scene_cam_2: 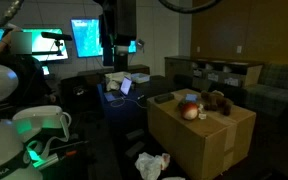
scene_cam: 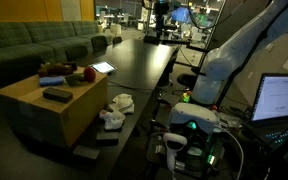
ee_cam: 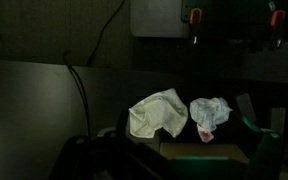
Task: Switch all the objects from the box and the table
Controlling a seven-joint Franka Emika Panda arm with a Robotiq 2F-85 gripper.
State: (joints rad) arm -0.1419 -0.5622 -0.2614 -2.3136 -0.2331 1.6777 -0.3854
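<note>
Wrist view: fingers (ee_cam: 262, 148) spread apart, empty, poised above white cloth rags (ee_cam: 159, 112).

two white rags (ee_cam: 158, 113), one red ball (scene_cam: 88, 73) (one box (scene_cam: 39, 118)).

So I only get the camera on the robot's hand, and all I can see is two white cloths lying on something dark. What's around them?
Observer: A big cardboard box stands right beside those cloths.
Operator: Is anything on the box?
Observer: Yes, a small red ball sits on its top.
Operator: Just that?
Observer: No, a dark flat block also lies on the top, apart from the ball.
</note>
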